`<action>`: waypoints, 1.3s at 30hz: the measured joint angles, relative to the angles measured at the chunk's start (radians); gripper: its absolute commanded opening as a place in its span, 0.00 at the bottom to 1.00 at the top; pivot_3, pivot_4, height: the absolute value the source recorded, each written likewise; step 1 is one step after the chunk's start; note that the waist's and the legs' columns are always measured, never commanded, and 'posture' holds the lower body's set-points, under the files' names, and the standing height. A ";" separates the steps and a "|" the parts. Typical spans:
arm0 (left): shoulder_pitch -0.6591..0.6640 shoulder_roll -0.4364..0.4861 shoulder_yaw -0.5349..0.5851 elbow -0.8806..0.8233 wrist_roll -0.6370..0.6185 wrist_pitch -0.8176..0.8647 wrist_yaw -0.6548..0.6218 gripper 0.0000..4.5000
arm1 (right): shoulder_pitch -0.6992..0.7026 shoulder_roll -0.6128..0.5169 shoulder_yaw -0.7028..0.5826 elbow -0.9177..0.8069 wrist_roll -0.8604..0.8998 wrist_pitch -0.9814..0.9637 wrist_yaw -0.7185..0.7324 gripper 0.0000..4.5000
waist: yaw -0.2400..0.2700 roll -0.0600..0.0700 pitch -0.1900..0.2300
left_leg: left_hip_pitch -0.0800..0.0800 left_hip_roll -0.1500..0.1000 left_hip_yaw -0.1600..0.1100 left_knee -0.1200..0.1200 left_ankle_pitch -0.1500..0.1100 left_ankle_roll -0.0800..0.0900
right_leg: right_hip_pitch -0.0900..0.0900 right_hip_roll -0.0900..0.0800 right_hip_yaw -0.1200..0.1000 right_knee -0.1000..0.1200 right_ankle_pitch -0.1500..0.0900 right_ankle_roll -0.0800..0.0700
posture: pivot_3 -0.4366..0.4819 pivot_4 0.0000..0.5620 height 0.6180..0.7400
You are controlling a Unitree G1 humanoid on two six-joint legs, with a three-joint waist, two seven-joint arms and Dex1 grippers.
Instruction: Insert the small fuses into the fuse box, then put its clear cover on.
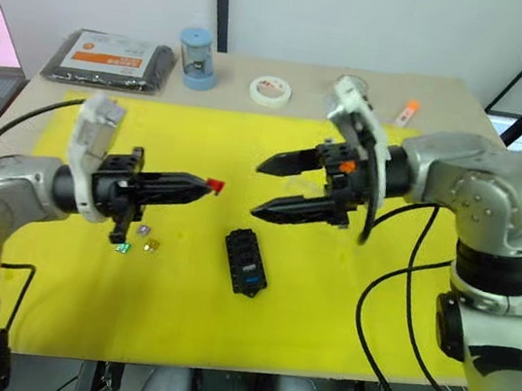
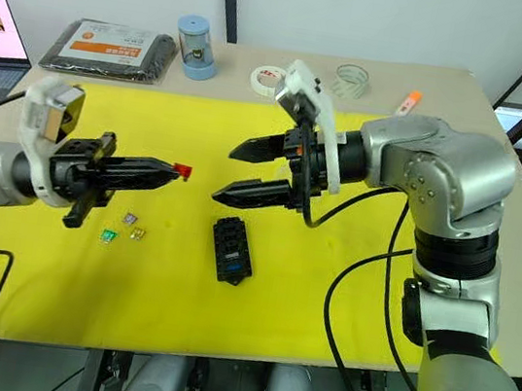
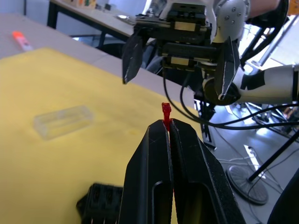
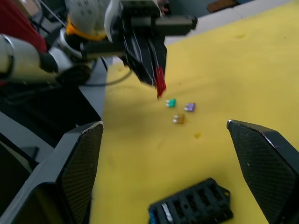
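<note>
1 yellow mat (image 1: 344, 297) on beige table (image 1: 452, 101)

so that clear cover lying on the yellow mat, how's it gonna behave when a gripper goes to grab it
The clear cover looks like a thin hollow plastic shell, so probably very light and apt to skid if nudged. Its smooth glossy walls may be slippery between the fingers. It lies flat and boxy on the yellow mat, so rolling seems unlikely, though a hard squeeze might flex it.

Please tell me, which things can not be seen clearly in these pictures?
- Fuse box slots: too small in the eye views to tell which hold fuses; cut off by the edge in both wrist views.
- Red fuse: its lower part is hidden between the left claw fingers.
- Clear cover: blurred in the left wrist view.
</note>
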 measured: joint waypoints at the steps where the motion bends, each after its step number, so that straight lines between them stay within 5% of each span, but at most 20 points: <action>1: -0.004 -0.001 -0.011 -0.001 0.000 -0.005 0.001 0.00 | 0.000 0.002 -0.008 0.000 0.014 0.012 -0.011 0.79 | 0.000 0.000 0.000 | 0.000 0.000 0.000 0.000 0.000 0.000 | 0.000 0.000 0.000 0.000 0.000 0.000 | 0.48 0.27 1.00; 4: -0.018 -0.016 -0.051 0.000 0.000 -0.023 0.015 0.00 | -0.001 0.001 -0.019 -0.002 0.054 0.043 -0.050 0.55 | 0.001 0.000 0.000 | -0.001 0.000 0.000 0.000 0.000 0.000 | 0.000 0.001 0.000 0.000 0.000 0.000 | 0.48 0.27 1.00; 14: -0.040 -0.021 -0.095 0.001 -0.001 -0.061 0.024 0.00 | -0.008 0.004 -0.011 -0.002 0.118 0.043 -0.133 0.55 | 0.001 0.000 0.000 | 0.000 0.000 -0.001 0.000 0.000 0.000 | 0.000 0.003 0.000 -0.001 0.000 0.000 | 0.48 0.27 1.00; 18: -0.040 -0.020 -0.096 0.008 -0.001 -0.066 0.027 0.00 | -0.009 0.003 -0.007 -0.001 0.131 0.033 -0.143 0.28 | 0.001 0.000 0.000 | 0.000 0.000 -0.001 0.000 0.000 0.000 | 0.000 0.003 0.000 -0.001 0.000 0.000 | 0.48 0.27 1.00; 39: -0.038 -0.019 -0.096 0.010 -0.001 -0.068 0.038 0.00 | -0.009 -0.016 0.035 -0.002 0.150 -0.031 -0.164 0.28 | 0.001 0.000 0.000 | -0.001 0.000 -0.001 0.000 0.000 0.000 | 0.001 0.003 0.000 -0.001 0.000 0.000 | 0.48 0.27 1.00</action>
